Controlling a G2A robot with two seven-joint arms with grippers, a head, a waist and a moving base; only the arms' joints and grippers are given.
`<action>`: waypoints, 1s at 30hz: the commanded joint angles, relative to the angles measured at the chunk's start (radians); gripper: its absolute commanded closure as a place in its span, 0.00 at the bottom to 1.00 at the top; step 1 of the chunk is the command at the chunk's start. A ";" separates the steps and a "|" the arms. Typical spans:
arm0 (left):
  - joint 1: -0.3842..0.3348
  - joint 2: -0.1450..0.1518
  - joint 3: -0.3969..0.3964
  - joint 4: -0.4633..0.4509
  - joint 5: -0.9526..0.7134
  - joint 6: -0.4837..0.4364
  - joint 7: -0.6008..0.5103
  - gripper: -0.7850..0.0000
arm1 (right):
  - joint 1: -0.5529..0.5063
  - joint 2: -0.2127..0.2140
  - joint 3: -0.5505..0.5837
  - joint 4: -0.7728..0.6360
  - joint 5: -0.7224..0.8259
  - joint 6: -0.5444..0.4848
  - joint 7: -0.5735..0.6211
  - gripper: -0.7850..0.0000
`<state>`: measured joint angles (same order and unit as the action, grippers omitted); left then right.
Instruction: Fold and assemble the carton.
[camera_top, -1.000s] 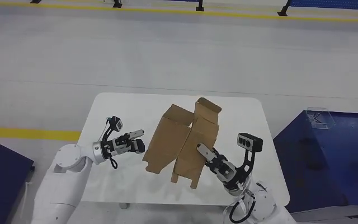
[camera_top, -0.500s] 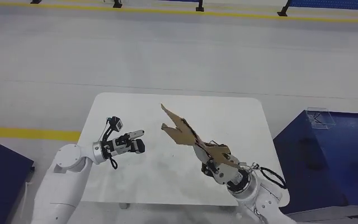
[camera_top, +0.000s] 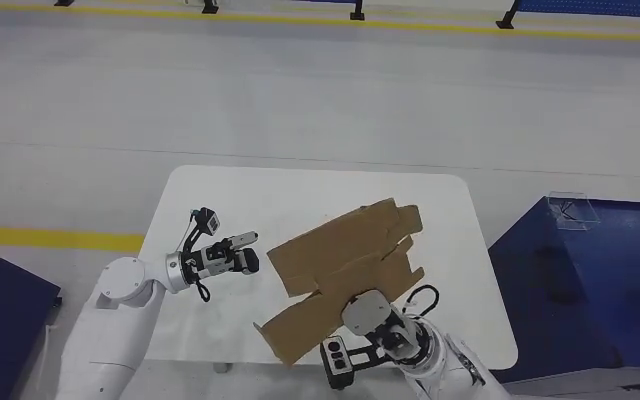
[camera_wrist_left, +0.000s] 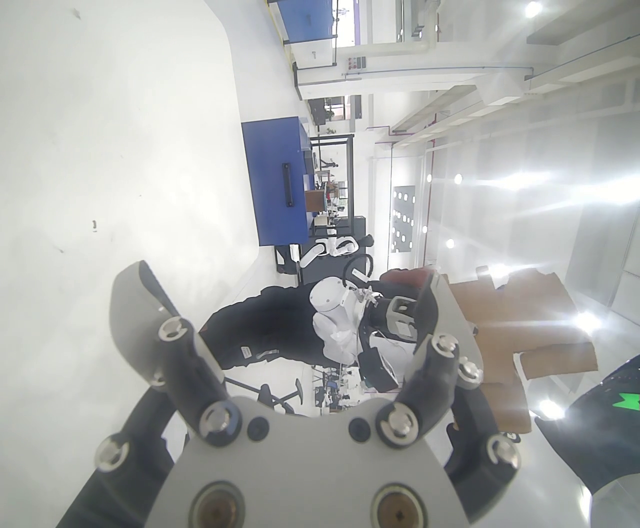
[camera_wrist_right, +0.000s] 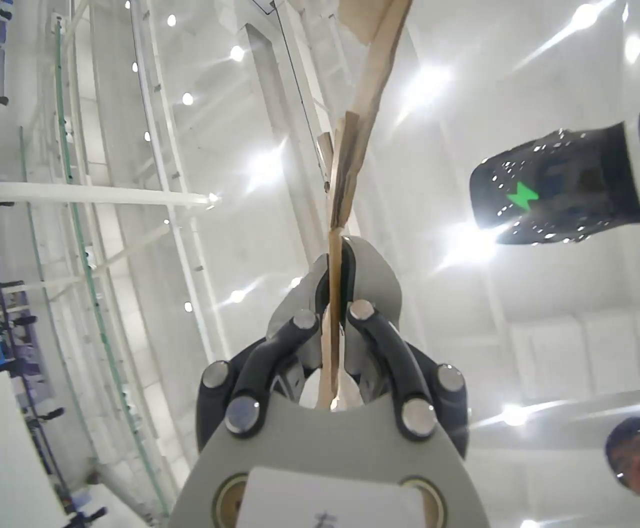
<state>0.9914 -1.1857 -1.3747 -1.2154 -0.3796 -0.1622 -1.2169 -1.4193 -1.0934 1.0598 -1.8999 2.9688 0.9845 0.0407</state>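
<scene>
A white bench (camera_top: 200, 190) is set on a pale grey floor (camera_top: 300, 90) marked with yellow lines (camera_top: 60, 239). A blue cabinet (camera_top: 570, 290) is placed near the bench's right side. Bright ceiling lights (camera_wrist_right: 237, 52) are seen overhead among white beams (camera_wrist_right: 100, 192).

A: Location of the carton?
B: The carton (camera_top: 345, 260) is over the table (camera_top: 230, 190), right of centre. Its near edge sits in the right gripper (camera_wrist_right: 337, 256).
A: And the left gripper?
B: The left gripper (camera_top: 250, 240) is over the table's left part, apart from the carton.
</scene>
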 joint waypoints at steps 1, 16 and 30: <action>0.000 0.000 0.000 0.000 0.000 0.000 0.000 0.00 | 0.009 0.002 -0.002 0.006 0.043 -0.001 -0.032 1.00; 0.000 0.000 0.000 0.000 0.000 0.000 0.000 0.00 | -0.034 -0.017 0.324 -0.237 -1.009 -0.439 0.352 1.00; 0.000 0.000 0.000 0.000 0.000 0.000 0.000 0.00 | -0.032 -0.020 0.303 -0.125 -2.256 -1.112 0.638 1.00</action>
<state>0.9914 -1.1857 -1.3747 -1.2154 -0.3796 -0.1622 -1.2169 -1.4576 -1.1132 1.3778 -2.0432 0.7927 -0.1059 0.6793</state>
